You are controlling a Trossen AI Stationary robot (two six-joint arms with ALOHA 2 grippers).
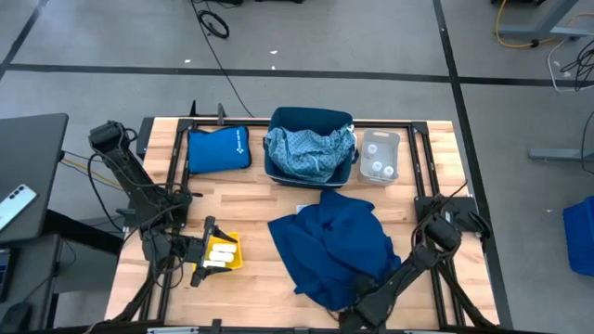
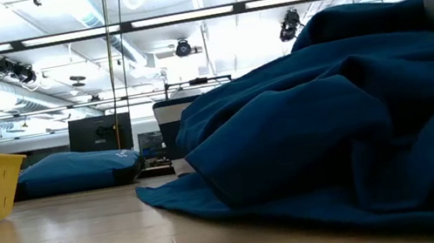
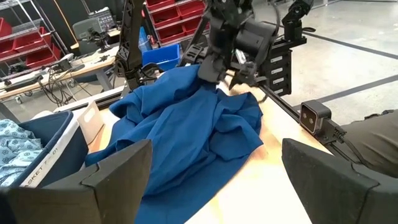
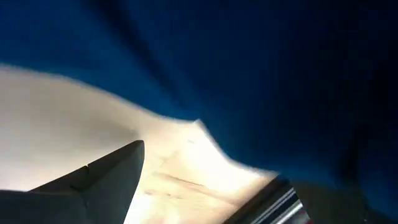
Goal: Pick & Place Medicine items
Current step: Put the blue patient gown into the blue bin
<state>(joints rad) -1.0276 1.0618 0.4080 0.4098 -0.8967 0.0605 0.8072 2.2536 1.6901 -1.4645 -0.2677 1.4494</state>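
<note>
Dark blue cloth (image 1: 336, 246) fills the near middle of the table (image 1: 255, 209), heaped in loose folds, and serves as the landmark for everything else. At the cloth's near edge, toward its right side, the right gripper (image 1: 357, 299) sits low against the fabric; the right wrist view shows one dark finger (image 4: 109, 177) spread wide over bare wood with blue cloth right in front, and nothing between the fingers.

Left of the cloth, near the table's left edge, stands a small yellow tray (image 1: 232, 253). Three cream-white oblong packs (image 1: 221, 254) lie inside it, side by side. The left gripper (image 1: 206, 250) hangs just above the tray's left end, its fingers spread wide and holding nothing; in the left wrist view both dark fingers (image 3: 93, 183) frame the cloth and the right arm beyond it.

Beyond the cloth, at the table's far middle, a dark blue bin (image 1: 311, 125) holds a crumpled, patterned light blue cloth (image 1: 309, 150). Just right of that bin, and farther back than the dark cloth's right side, a clear container (image 1: 380, 156) holds small round whitish bottles (image 1: 378, 170). Left of the bin, at the far left, a flat blue pouch (image 1: 218, 148) lies on the wood.
</note>
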